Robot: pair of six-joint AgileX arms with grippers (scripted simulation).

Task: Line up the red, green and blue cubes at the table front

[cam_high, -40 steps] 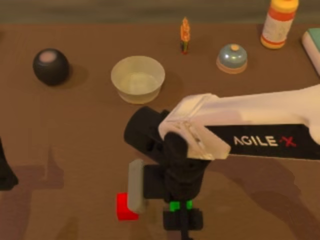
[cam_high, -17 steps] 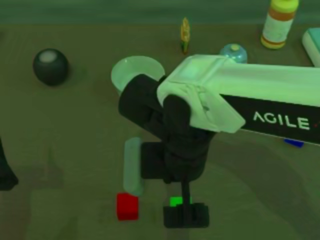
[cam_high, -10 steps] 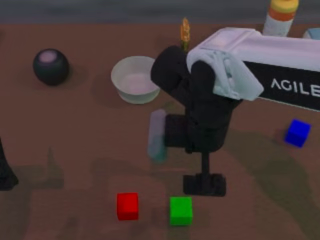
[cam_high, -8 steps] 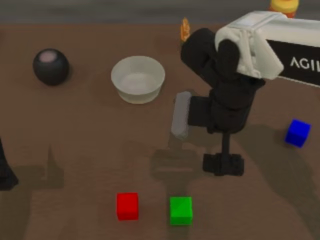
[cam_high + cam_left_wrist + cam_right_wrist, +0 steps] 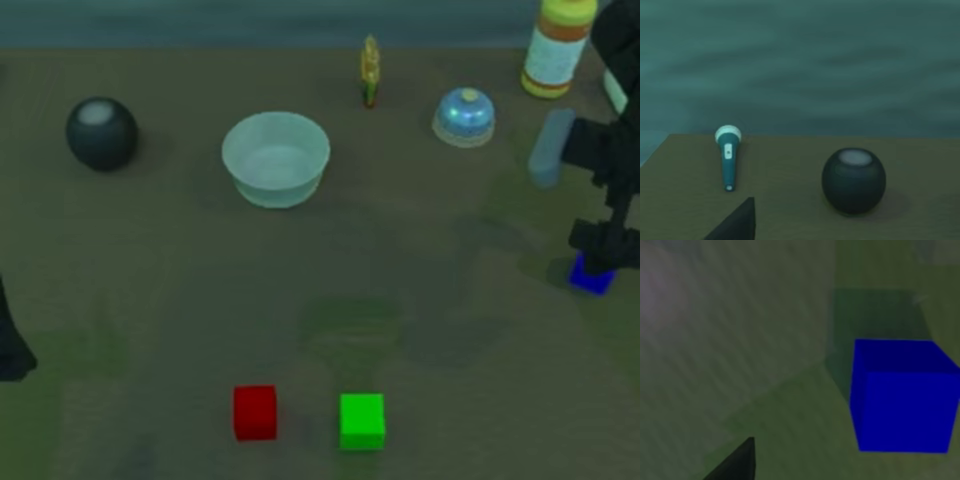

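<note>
The red cube (image 5: 255,412) and the green cube (image 5: 361,421) sit side by side near the table (image 5: 180,300) front, a small gap between them. The blue cube (image 5: 592,278) rests far off at the right, partly covered by my right gripper (image 5: 605,245), which hovers open just above it. In the right wrist view the blue cube (image 5: 902,395) lies close ahead and to one side of a dark fingertip (image 5: 740,460); nothing is held. My left gripper (image 5: 10,345) stays parked at the left edge, open and empty.
Along the back stand a black ball (image 5: 102,132), a white bowl (image 5: 276,157), a small orange figure (image 5: 370,72), a bell (image 5: 464,115) and a bottle (image 5: 556,45). The left wrist view shows the ball (image 5: 854,180) and a teal microphone (image 5: 728,157).
My right gripper let go of the green cube beside the red one, rose, and swung right across the table until it hung over the blue cube. The left arm stayed put.
</note>
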